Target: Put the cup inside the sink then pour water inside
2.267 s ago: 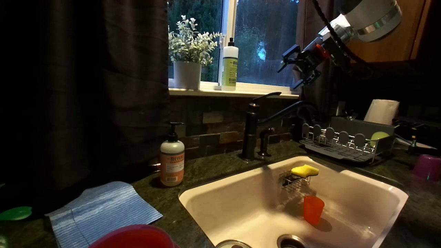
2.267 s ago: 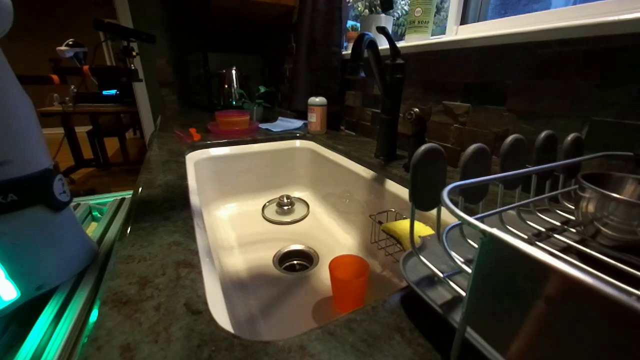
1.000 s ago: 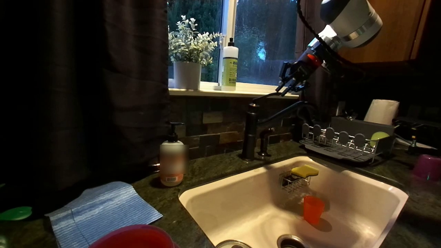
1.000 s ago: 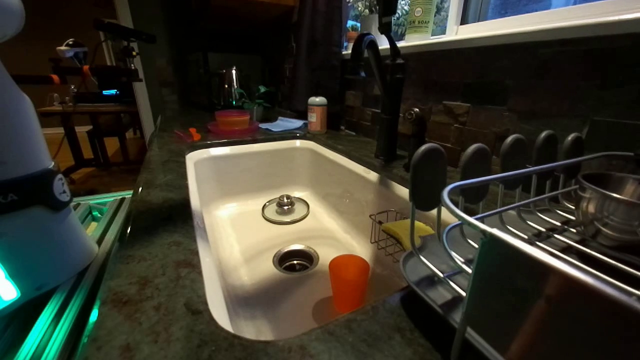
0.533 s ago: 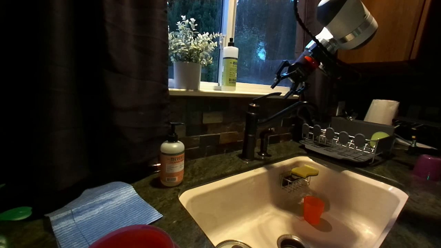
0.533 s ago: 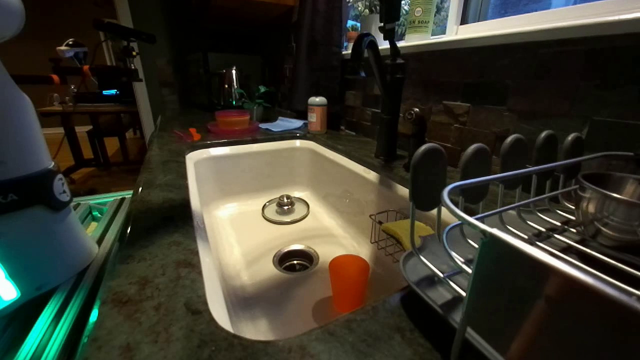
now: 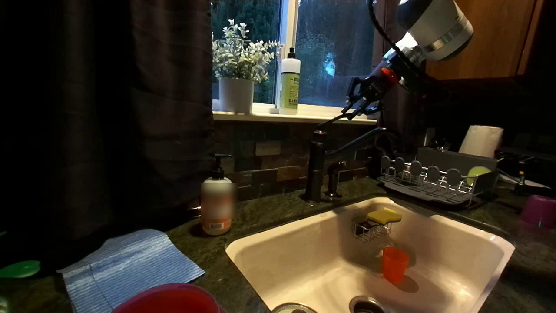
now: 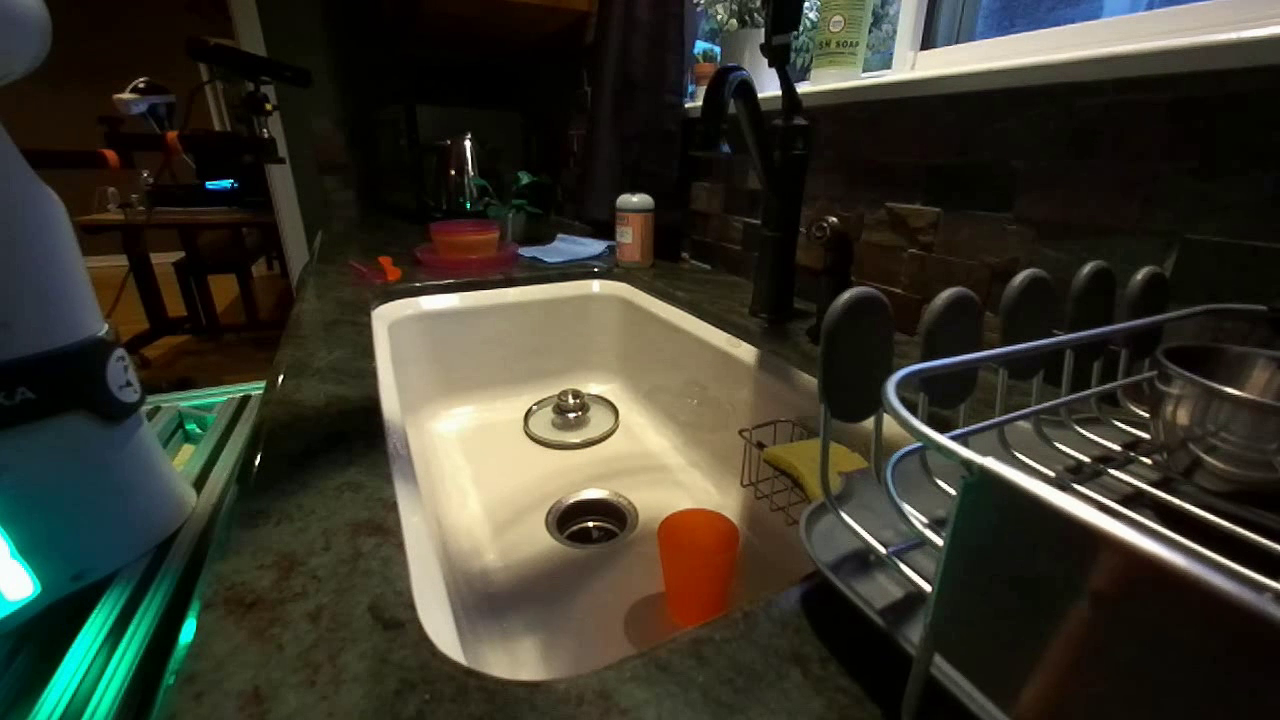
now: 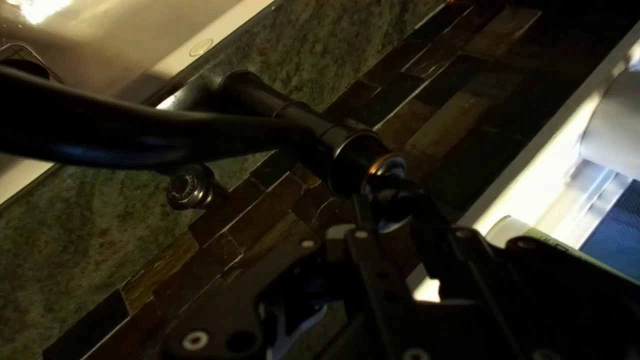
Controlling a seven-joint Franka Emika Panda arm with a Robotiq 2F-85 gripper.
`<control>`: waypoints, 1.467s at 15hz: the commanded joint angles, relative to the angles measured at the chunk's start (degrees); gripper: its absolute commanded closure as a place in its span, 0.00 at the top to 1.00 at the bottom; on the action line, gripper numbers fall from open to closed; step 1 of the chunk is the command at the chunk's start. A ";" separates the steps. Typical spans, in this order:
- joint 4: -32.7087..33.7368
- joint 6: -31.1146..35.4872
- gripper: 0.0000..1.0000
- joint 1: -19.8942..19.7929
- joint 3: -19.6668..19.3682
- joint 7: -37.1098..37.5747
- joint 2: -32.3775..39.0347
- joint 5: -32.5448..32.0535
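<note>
Orange-red, the cup (image 7: 395,266) stands upright in the sink (image 7: 289,256), lower right of an exterior view; at upper right we see the gripper (image 7: 349,114), fingers nearly together, clasping the faucet handle (image 7: 332,121).

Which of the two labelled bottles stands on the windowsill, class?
The green-labelled bottle, beside the potted plant; the orange-labelled bottle stands lower, on the counter.

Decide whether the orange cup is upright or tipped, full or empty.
Upright: in both exterior views the orange cup stands wider end up in the sink. Fullness: cannot tell; its inside is unclear.
</note>
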 commanded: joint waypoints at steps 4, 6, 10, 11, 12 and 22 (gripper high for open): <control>2.97 -1.35 0.05 -0.80 1.56 -1.99 1.39 2.60; 3.56 -1.38 0.05 -0.81 1.81 -2.02 1.76 2.49; 4.30 -1.41 0.05 -0.90 2.30 -1.51 2.26 1.88; 4.24 -1.55 0.05 -0.99 2.35 -1.38 2.26 1.65; 4.10 -1.50 0.05 -1.10 2.42 -1.21 2.24 1.43; 2.94 -2.49 0.05 -1.82 2.70 -0.11 1.83 0.57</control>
